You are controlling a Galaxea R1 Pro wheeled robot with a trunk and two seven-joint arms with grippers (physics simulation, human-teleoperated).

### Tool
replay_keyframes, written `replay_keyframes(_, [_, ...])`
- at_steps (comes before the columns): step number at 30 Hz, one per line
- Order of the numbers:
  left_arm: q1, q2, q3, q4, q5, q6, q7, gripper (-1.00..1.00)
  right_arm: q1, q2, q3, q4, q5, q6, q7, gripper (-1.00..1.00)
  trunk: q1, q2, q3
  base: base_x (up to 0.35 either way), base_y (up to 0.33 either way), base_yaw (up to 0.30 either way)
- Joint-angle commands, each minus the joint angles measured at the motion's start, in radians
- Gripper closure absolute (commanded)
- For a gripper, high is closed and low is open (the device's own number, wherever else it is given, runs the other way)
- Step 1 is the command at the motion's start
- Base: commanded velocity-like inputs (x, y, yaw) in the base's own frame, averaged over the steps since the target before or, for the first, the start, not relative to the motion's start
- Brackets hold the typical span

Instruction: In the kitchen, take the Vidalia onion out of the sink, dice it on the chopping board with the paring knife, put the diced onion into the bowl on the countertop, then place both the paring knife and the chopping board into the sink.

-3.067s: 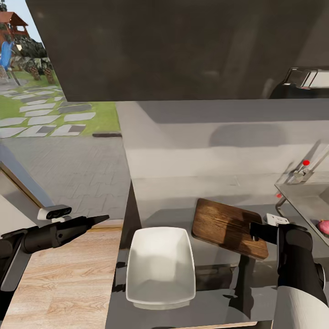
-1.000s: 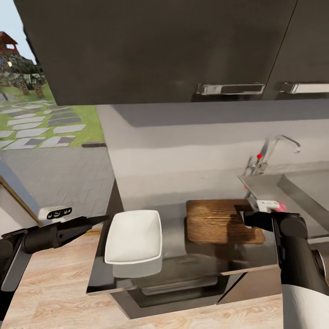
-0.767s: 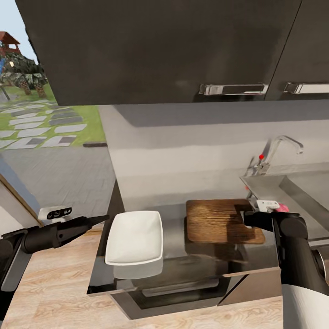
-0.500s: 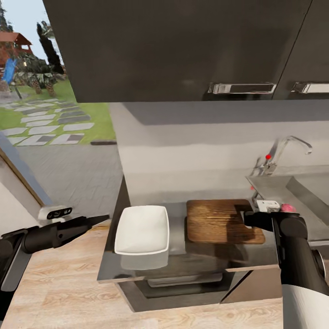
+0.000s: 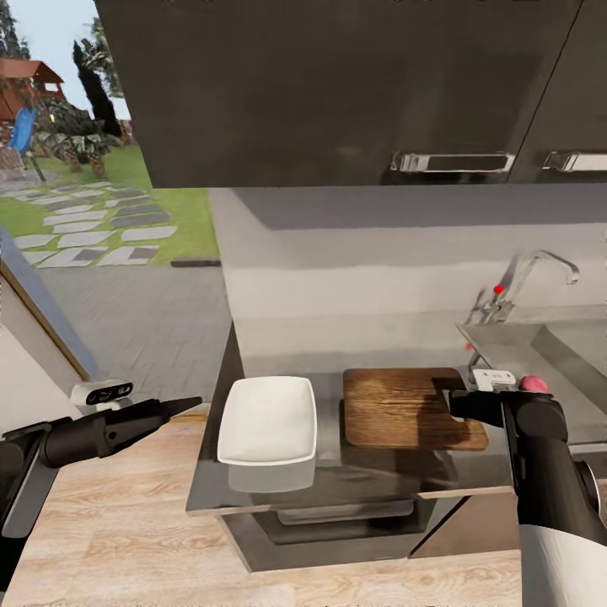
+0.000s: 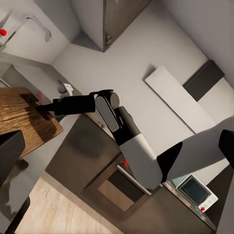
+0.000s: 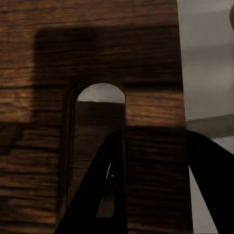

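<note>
The dark brown chopping board [image 5: 396, 408] hovers level just over the countertop [image 5: 337, 485], and my right gripper [image 5: 453, 405] is shut on its right end. In the right wrist view the board's grain [image 7: 97, 44] and slot hole [image 7: 100, 95] lie under my right gripper [image 7: 155, 134]. Left of the board the white bowl [image 5: 267, 421] rests on the counter. A pinkish Vidalia onion [image 5: 533, 384] peeks out inside the steel sink [image 5: 582, 341]. My left gripper [image 5: 187, 404] hangs open over the wooden floor, left of the counter. The paring knife is out of view.
A chrome tap [image 5: 531, 270] with a red knob stands behind the sink. Dark wall cabinets [image 5: 337, 84] hang overhead. An oven front [image 5: 337, 514] sits under the counter. Wooden floor [image 5: 110, 523] and a glass door to a garden lie at the left.
The whole picture has shifted with the robot: counter, bowl and tap slid leftward. The board, tilted three seconds ago, is now level and stays at my right gripper.
</note>
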Motion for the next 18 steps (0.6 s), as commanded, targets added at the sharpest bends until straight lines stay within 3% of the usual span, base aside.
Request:
replay_keyframes(1, [-0.001,0.0,0.0,0.0,0.0,0.011,-0.003,-1.0,-0.001,0.0,-0.001,-0.001,0.008,0.003,0.01,1.0,0.0,-0.002,-0.002,-0.161,0.001,0.0])
replay_keyframes(11, [-0.001,0.0,0.0,0.001,0.004,0.012,-0.003,-1.0,-0.001,0.0,0.0,0.005,0.009,0.003,0.01,1.0,0.0,-0.002,-0.002,-0.053,0.0,0.007])
replay_keyframes(18, [-0.001,0.0,0.0,0.001,0.003,0.011,-0.003,-1.0,-0.001,0.0,-0.001,0.005,0.011,0.003,0.009,1.0,0.0,-0.002,-0.002,0.0,-0.055,0.223])
